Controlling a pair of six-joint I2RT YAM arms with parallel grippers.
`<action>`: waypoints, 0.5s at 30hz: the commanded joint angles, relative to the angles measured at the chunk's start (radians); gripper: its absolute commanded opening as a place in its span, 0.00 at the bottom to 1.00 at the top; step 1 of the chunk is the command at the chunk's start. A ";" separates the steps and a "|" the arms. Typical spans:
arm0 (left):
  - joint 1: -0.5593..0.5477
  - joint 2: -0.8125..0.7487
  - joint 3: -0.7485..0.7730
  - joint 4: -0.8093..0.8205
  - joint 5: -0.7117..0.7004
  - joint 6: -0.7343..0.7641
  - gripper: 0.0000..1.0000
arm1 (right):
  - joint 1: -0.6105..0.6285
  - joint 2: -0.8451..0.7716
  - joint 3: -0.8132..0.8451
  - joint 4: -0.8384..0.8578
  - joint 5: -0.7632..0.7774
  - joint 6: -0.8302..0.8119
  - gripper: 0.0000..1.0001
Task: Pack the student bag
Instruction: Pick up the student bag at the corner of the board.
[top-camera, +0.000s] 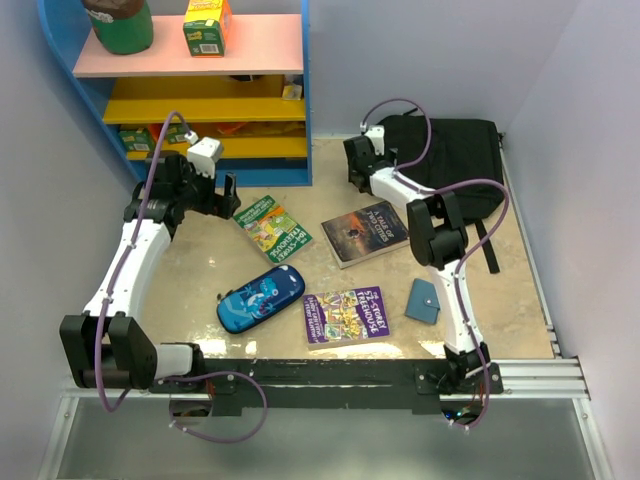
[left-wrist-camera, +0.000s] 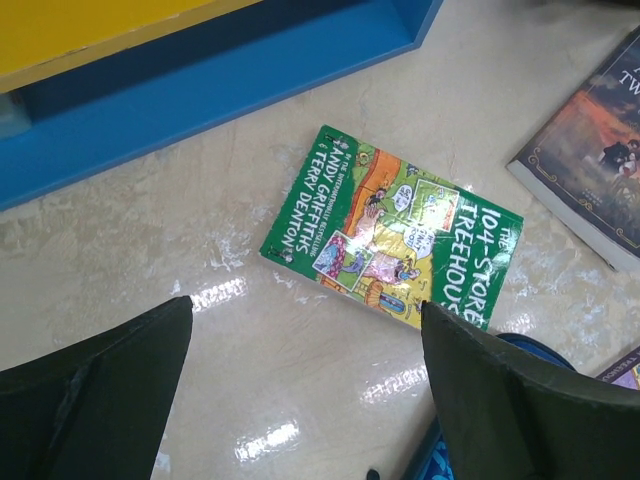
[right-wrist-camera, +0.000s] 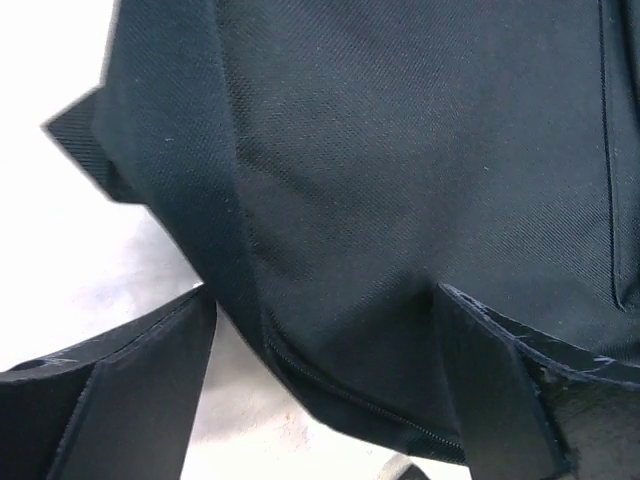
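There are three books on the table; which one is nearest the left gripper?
The green book, close beside the left gripper near the blue shelf; the dark book and the purple book lie farther away.

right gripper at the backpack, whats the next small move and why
Probably ease the right gripper down and close it on the fabric edge of the student bag beside the zip. Its jaws stand open astride that edge with nothing held. The green book lies outside the bag, so the bag likely needs gripping and opening before anything goes in.
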 joint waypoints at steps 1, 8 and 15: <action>-0.001 0.005 0.021 0.053 0.001 0.017 1.00 | 0.004 0.001 0.077 -0.041 0.106 0.006 0.83; -0.001 -0.001 0.017 0.056 -0.008 0.010 1.00 | 0.004 -0.028 0.048 -0.047 0.151 0.027 0.32; -0.001 -0.017 0.011 0.027 -0.044 0.008 1.00 | 0.007 -0.218 -0.066 0.094 0.272 -0.017 0.00</action>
